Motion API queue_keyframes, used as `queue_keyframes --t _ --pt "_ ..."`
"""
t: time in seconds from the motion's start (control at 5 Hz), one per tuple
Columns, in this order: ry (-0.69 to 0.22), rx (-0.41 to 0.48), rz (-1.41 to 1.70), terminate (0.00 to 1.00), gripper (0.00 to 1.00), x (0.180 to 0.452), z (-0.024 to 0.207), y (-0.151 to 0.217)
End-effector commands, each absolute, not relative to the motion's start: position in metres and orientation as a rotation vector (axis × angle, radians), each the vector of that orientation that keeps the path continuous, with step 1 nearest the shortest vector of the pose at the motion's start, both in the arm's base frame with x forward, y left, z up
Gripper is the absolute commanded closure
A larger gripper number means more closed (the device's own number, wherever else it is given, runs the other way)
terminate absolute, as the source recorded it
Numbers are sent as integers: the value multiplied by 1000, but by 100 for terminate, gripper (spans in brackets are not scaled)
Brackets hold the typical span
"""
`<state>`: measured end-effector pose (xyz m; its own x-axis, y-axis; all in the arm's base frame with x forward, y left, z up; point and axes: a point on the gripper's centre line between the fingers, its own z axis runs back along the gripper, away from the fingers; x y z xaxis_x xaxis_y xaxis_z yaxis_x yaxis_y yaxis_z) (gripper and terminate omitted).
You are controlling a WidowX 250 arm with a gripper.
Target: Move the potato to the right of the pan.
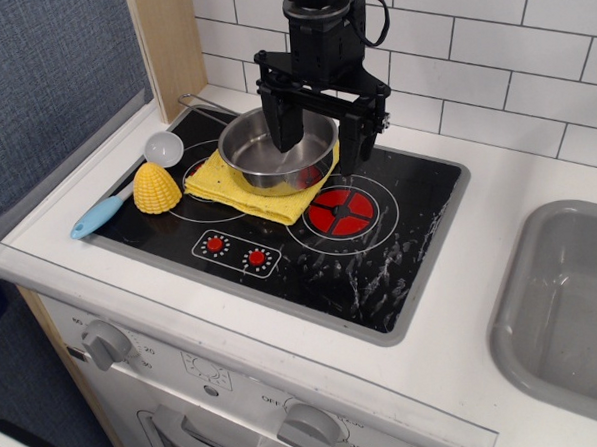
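Observation:
The potato (pixel 156 188) is a small yellow ridged dome standing on the left part of the black stovetop. The pan (pixel 272 150) is a round shiny steel pan resting on a yellow cloth (pixel 238 184), with its thin handle (pixel 204 106) pointing to the back left. My gripper (pixel 317 142) hangs open above the pan's right side. One finger (pixel 283 124) is over the pan's inside, the other finger (pixel 351 141) is past its right rim. It holds nothing and is well to the right of the potato.
A white-and-blue plastic spoon (pixel 127 192) lies just left of the potato. A red burner (pixel 341 211) and two red knob marks (pixel 236 251) sit on the stovetop right of and in front of the pan. A grey sink (pixel 573 309) is at far right.

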<state>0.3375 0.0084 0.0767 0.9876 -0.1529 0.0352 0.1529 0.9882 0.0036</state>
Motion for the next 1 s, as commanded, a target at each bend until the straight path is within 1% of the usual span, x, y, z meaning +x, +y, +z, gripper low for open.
queue_keyframes --t 0.0,0.4,0.6,0.8 --pt "-35 1 -154 0 0 337 77 8" --pt "-62 26 -80 0 0 316 82 58" --pt "-92 58 -48 0 0 301 82 89" --pt "-116 72 1 0 0 296 76 118"
